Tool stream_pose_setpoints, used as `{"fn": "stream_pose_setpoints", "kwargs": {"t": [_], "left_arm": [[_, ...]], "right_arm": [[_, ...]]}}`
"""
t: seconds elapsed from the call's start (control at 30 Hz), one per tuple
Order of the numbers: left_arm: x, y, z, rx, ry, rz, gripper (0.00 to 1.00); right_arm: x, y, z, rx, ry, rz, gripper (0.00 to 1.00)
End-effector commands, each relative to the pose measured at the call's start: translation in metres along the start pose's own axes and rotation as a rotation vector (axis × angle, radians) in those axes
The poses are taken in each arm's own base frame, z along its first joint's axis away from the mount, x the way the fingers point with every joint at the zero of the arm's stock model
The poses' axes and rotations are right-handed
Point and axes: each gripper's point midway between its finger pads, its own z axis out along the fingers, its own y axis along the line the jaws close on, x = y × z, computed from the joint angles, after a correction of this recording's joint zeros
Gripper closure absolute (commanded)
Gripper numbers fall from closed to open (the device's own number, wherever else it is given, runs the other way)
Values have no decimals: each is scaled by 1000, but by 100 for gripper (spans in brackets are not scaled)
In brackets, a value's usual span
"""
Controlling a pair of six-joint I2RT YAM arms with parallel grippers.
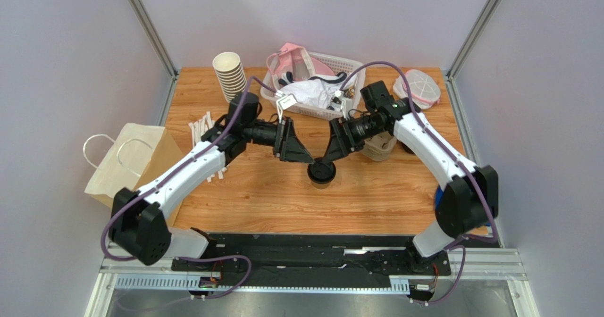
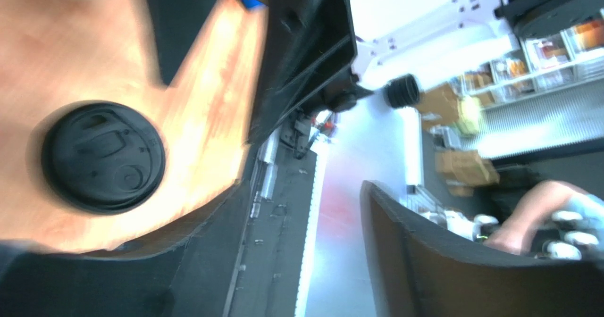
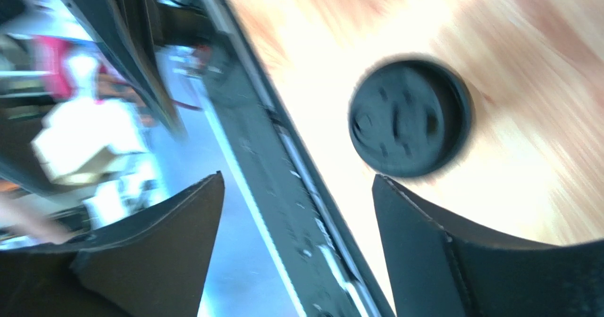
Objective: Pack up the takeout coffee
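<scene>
The takeout coffee (image 1: 322, 173), a small brown paper cup under a round black lid, stands upright mid-table. Both grippers hover just above and behind it. My left gripper (image 1: 293, 149) is to its upper left and my right gripper (image 1: 334, 149) just above it, tips pointing toward each other. In the left wrist view the lid (image 2: 103, 156) lies off to the left, outside the open left gripper (image 2: 298, 260). From the right wrist the lid (image 3: 410, 117) sits just beyond one fingertip (image 3: 397, 197) of the open right gripper (image 3: 298, 182). Neither gripper holds anything.
A kraft paper bag (image 1: 131, 163) with white handles lies at the table's left edge. Behind the arms are a stack of lidless paper cups (image 1: 230, 75), white stirrers (image 1: 202, 134), a white basket (image 1: 312, 94) of oddments, a brown cup carrier (image 1: 379, 148) and a white mesh pouch (image 1: 420, 87).
</scene>
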Motion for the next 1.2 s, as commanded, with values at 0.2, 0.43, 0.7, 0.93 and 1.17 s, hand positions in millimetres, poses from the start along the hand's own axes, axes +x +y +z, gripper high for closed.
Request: {"fn": "stream_pose_setpoints", "kwargs": {"t": [0.2, 0.43, 0.7, 0.93, 1.17], "left_arm": [[-29, 10, -75, -318, -135, 141, 1], [-38, 16, -98, -378, -224, 108, 1], [-44, 23, -105, -391, -277, 86, 1], [-53, 32, -113, -421, -321, 72, 1], [-56, 53, -124, -472, -359, 6, 1]], "right_arm": [[68, -58, 12, 480, 179, -157, 14], [70, -63, 50, 473, 208, -143, 14], [33, -72, 90, 460, 108, -55, 17], [-12, -80, 116, 470, -27, 52, 19], [-63, -98, 139, 523, -153, 172, 19]]}}
